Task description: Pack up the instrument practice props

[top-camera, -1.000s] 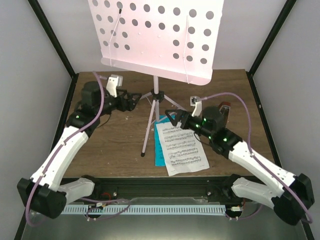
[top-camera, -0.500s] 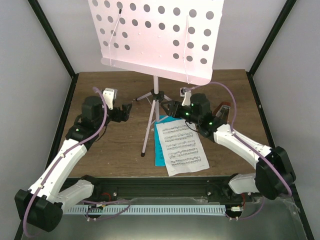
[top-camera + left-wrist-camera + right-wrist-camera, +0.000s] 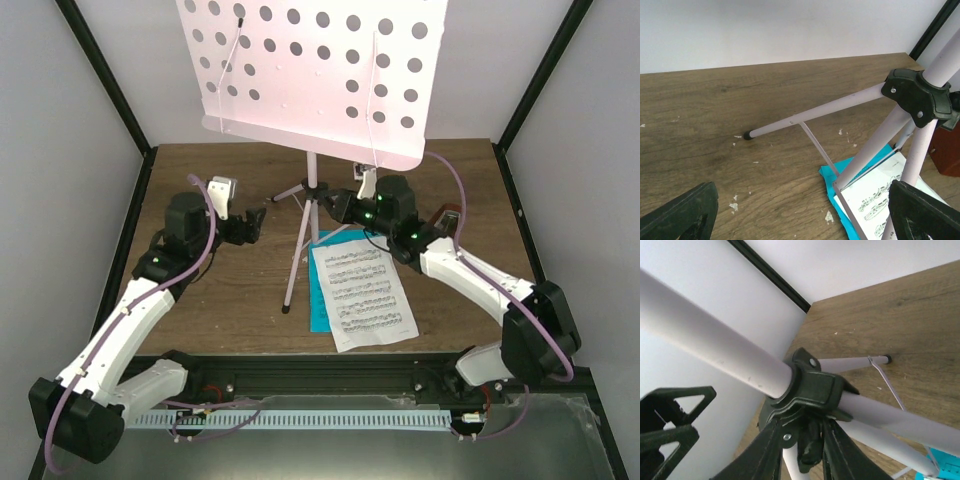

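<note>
The pale pink music stand [image 3: 313,78] stands at the back middle on three legs, which meet at a black hub [image 3: 315,190]. My right gripper [image 3: 335,208] reaches in from the right. In the right wrist view its jaws [image 3: 805,455] close on the black knob under the hub [image 3: 812,385]. My left gripper [image 3: 255,222] hangs open left of the stand, and in its own view [image 3: 805,220] nothing sits between the fingers. A white music sheet [image 3: 362,297] lies on a cyan one [image 3: 320,312] beneath the legs. The brown metronome [image 3: 452,222] peeks out behind my right arm.
Black frame posts [image 3: 110,95] run up both back corners against pale walls. A black rail [image 3: 320,375] lines the table's near edge. Small white flecks [image 3: 735,205] dot the wood near the stand's far leg tip [image 3: 747,135].
My right arm has swung left and forward from over the sheets to the stand's hub, and its jaws have closed there. The left arm has drawn back left and lowered its gripper.
</note>
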